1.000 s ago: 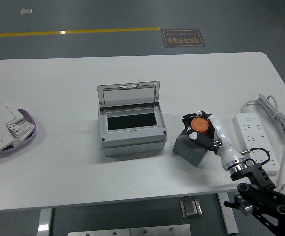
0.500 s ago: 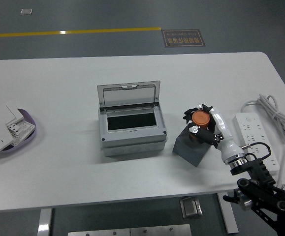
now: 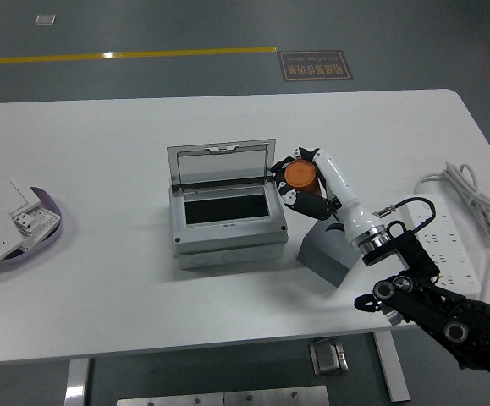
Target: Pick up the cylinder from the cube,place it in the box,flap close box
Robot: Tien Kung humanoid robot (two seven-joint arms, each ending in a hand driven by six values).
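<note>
Right hand (image 3: 302, 184): fingers clamped on orange cylinder (image 3: 299, 175), off grey cube (image 3: 327, 251). Advice: centre over grey box (image 3: 225, 222) opening, clear of raised lid (image 3: 220, 162), then release.

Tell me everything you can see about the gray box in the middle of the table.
The gray box looks like a plastic or metal enclosure with screws at its front corners. Its hinged, clear-windowed lid stands open and upright at the back, showing a dark rectangular opening. It sits flat on the white table, left of the gray cube. Nothing visibly touches it.
</note>
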